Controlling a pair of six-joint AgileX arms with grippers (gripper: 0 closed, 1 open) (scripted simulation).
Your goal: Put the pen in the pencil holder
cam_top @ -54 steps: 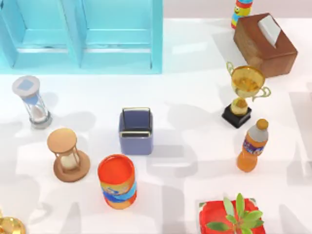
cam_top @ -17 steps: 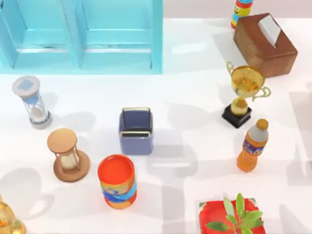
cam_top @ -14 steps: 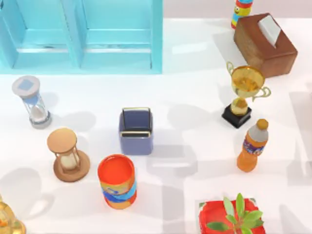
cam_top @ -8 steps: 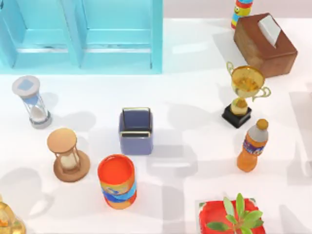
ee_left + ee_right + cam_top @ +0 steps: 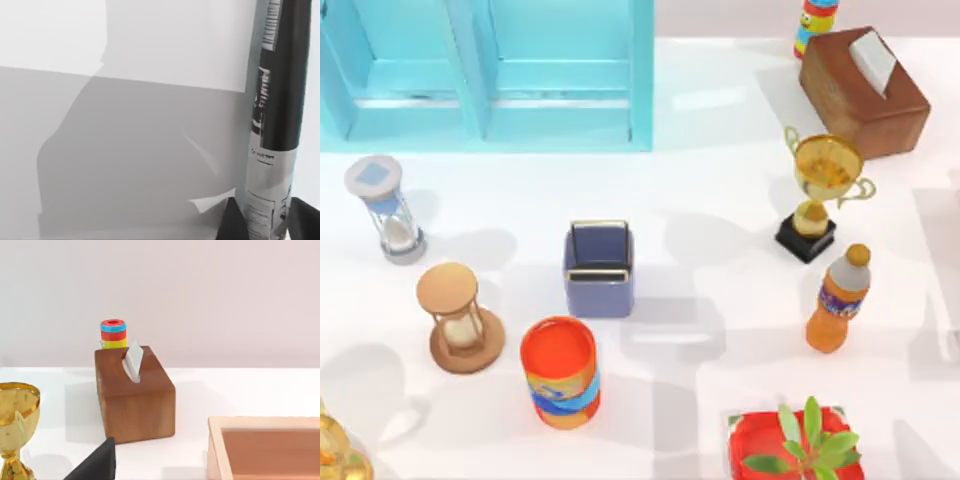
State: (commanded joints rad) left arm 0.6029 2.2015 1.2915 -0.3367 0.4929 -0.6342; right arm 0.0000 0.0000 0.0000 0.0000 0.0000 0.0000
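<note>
The pen [image 5: 278, 100] is clamped near its pale grey-white end between the two dark fingers [image 5: 233, 226] of the left tool [image 5: 267, 225]. It is held over bare white table [image 5: 100, 45], where a broad shadow is cast. Where along the table this lies cannot be told.

At the near edge a red pot with a green plant [image 5: 790, 445] is seen at the right and a gold object [image 5: 335, 458] at the left. An orange can [image 5: 559, 372] and a wooden hourglass [image 5: 460, 318] stand a little farther in. Just beyond them, at mid-table, the pencil holder [image 5: 598, 268] stands upright and apart, with nothing seen in it. An orange bottle [image 5: 838, 298] and a gold trophy [image 5: 820, 190] stand to the right, and a blue hourglass [image 5: 385, 208] to the left. At the far side are a turquoise cabinet [image 5: 490, 70] and a wooden tissue box [image 5: 863, 90].

The right tool [image 5: 95, 465] is parked near the trophy, facing the tissue box; whether it is apart or together cannot be told.

Most of the pen's length juts past the grip, so it could probably tilt in transit. The holder's rim or divider might then be struck, or the holder tipped. The can and wooden hourglass could be knocked if the holder is approached low from the near left.

The table is smooth and white, and a plain pale wall [image 5: 200, 290] stands behind it.
</note>
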